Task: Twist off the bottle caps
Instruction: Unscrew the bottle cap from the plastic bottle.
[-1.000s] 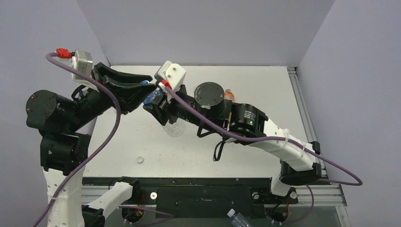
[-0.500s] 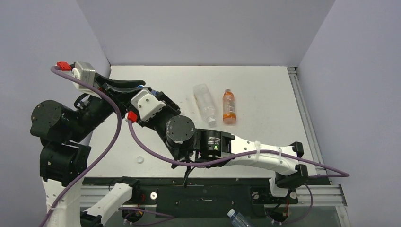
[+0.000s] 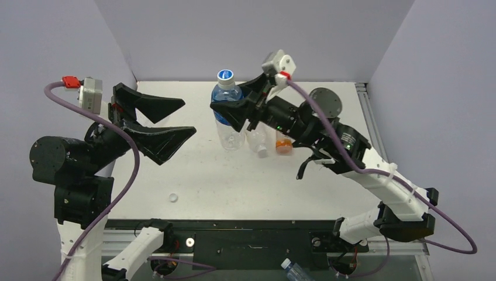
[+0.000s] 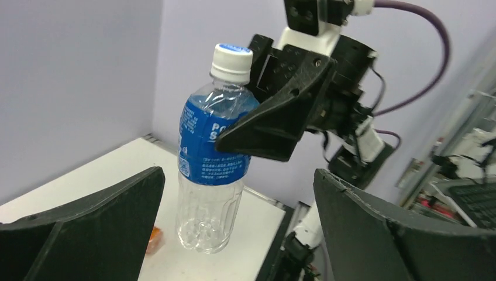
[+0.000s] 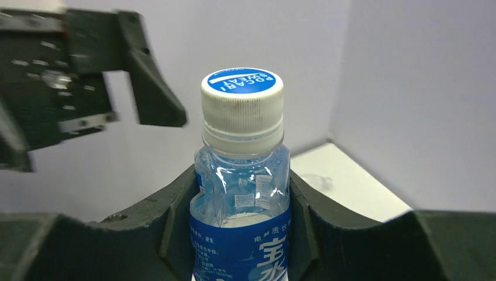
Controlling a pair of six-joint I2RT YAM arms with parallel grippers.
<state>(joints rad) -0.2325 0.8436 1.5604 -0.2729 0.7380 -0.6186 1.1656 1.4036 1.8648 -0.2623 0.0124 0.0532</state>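
My right gripper (image 3: 229,110) is shut on a blue-labelled clear bottle (image 3: 227,120) and holds it upright above the back of the table. The bottle's cap (image 3: 225,75) is white and ridged with a blue printed top, and it sits screwed on the neck (image 5: 242,102). In the right wrist view both fingers (image 5: 146,228) clasp the bottle at its label. My left gripper (image 3: 186,119) stands wide open to the left of the bottle, apart from it. In the left wrist view the bottle (image 4: 212,175) and its cap (image 4: 231,61) stand beyond my spread fingers (image 4: 88,228).
A clear bottle (image 3: 255,140) and an orange bottle (image 3: 283,143) lie on the white table (image 3: 327,111) to the right of the held one. A loose white cap (image 3: 173,198) rests near the front left. Another bottle (image 3: 294,270) lies below the table's front rail.
The left gripper has opened wide and drawn back left. The right arm has swung the bottle from the left side to the back centre and stood it upright.
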